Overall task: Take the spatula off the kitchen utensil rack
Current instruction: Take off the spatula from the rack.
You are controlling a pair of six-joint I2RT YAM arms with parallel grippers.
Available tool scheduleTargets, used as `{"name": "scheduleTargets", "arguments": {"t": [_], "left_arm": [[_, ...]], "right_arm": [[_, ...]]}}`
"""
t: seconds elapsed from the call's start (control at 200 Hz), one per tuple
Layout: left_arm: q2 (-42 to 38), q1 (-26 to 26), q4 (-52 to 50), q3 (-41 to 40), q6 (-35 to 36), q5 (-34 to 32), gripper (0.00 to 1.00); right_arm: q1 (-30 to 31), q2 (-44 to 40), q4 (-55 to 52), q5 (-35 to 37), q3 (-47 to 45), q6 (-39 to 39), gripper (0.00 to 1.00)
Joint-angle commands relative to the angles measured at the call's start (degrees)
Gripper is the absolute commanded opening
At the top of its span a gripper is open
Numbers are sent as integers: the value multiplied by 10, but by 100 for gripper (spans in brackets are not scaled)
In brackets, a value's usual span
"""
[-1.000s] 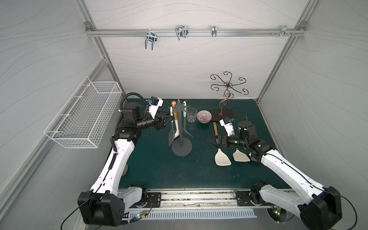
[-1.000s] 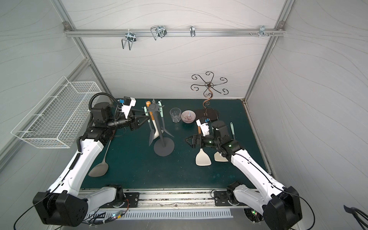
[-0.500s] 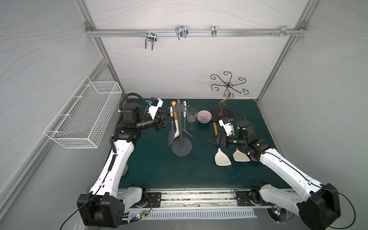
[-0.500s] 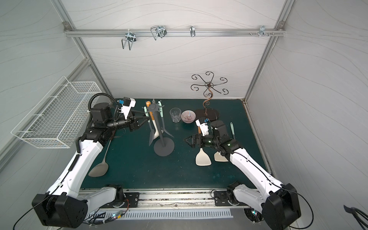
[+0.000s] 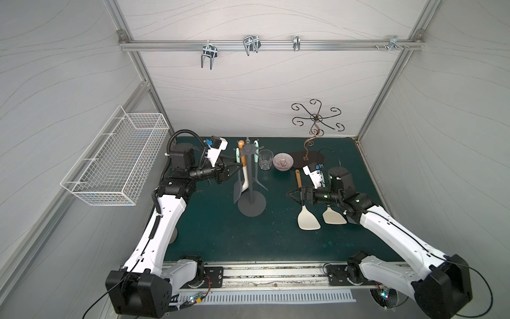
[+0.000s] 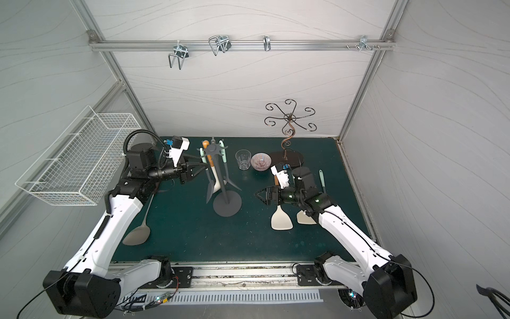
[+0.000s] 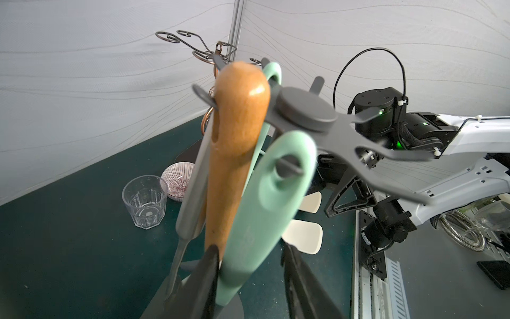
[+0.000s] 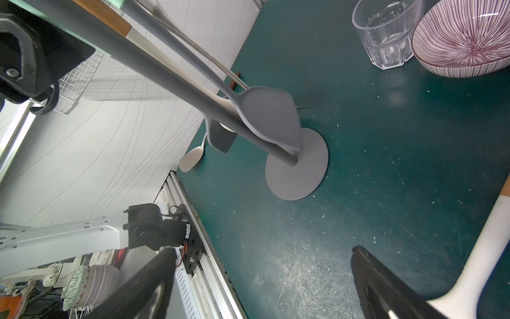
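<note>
The kitchen utensil rack (image 5: 252,207) stands on the table (image 5: 220,234) with a spatula (image 5: 237,192) hanging on it, a glass (image 5: 265,160) and bowl (image 5: 283,161) behind it to the right, a wire stand (image 5: 306,158) beyond the bowl, and two other spatulas (image 5: 308,219) lying flat further right.

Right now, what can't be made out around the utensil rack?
- Both top views: what hangs on which hook of the kitchen utensil rack, too small.
- Right wrist view: its crown, cut by the edge.
- Left wrist view: mint-handled spatula blade, behind left gripper, past the edge.
</note>
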Motion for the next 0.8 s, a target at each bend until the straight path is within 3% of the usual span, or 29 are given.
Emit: {"name": "scheduleTargets", "arguments": {"t": [0.0,0.3,0.795], "left_arm": [[13,-3,4,8,11,11,41],[18,-3,-4,7,14,9,38],[-9,-8,-36,17,17,-14,15]], "right_arm": [[-3,-10,4,-7,14,1,99],[-3,-8,10,-7,13,2,99],[-3,-5,15,-15,12,4,99]]}}
